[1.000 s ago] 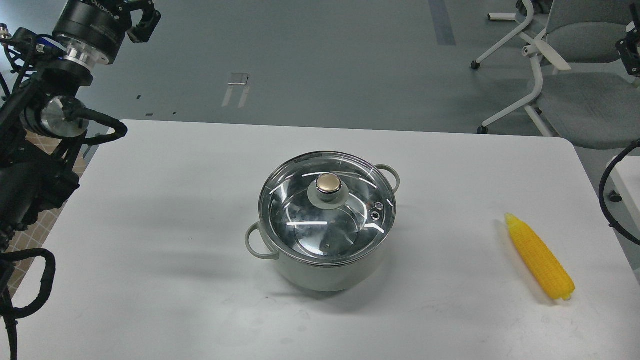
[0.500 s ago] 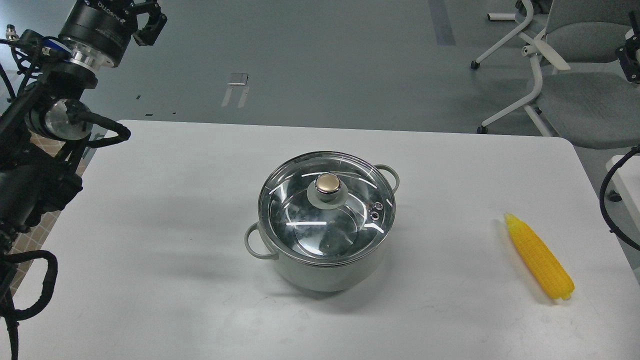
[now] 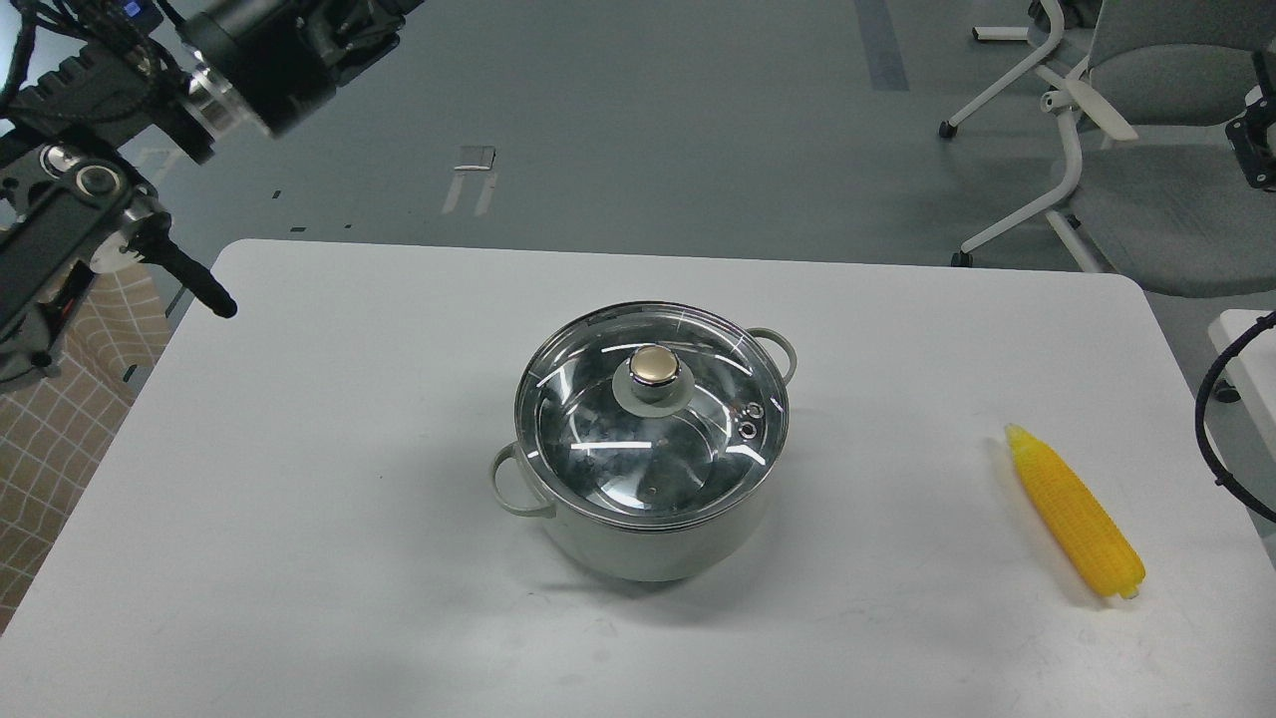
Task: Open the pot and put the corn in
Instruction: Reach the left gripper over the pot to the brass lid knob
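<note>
The pale grey-green pot (image 3: 638, 546) stands in the middle of the white table (image 3: 329, 449), closed by its glass lid (image 3: 598, 439) with a brass-coloured knob (image 3: 655, 366). The yellow corn (image 3: 1075, 514) lies on the table at the right, its tip pointing away. My left gripper (image 3: 371, 22) is high at the top left, far from the pot, dark and cut by the frame edge. My right gripper (image 3: 1258, 140) shows only as a small black part at the right edge, far above the corn.
Office chairs (image 3: 1126, 150) stand on the grey floor behind the table's far right corner. A black cable (image 3: 1206, 399) loops at the right edge. My left arm's links (image 3: 60, 229) hang over the table's far left corner.
My left arm has swung up and to the right; its wrist now points right along the top edge, and its lower links have left the table's left side. Pot, lid and corn have not moved.
</note>
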You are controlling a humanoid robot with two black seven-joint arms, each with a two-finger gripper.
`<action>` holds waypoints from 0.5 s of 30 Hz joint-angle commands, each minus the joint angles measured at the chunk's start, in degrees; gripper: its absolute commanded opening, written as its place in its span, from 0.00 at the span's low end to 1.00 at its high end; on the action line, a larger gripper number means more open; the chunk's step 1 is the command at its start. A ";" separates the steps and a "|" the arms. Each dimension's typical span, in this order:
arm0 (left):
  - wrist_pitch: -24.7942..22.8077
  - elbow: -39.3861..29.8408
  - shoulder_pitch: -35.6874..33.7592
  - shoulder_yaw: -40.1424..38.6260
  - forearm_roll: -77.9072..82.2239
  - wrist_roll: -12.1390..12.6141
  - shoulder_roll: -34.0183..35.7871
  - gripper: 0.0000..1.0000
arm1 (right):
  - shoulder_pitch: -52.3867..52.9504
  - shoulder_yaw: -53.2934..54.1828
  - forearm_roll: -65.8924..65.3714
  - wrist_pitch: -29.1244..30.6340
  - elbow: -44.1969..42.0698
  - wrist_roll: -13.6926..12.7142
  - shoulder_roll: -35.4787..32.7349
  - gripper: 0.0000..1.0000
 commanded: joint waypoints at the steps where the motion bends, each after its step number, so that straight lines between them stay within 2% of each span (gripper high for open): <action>1: 0.03 -6.40 -0.04 2.74 13.40 -0.15 -1.00 0.91 | -0.92 1.21 1.47 0.00 -0.01 0.45 -0.03 1.00; 7: 0.90 -13.43 -0.13 12.14 37.38 -1.47 -2.75 0.85 | -2.24 2.52 3.32 0.00 -0.01 0.54 -0.99 1.00; 15: 1.69 -13.53 0.05 19.00 46.65 -1.29 -5.31 0.84 | -2.59 3.41 6.48 0.00 -0.19 0.54 -0.99 1.00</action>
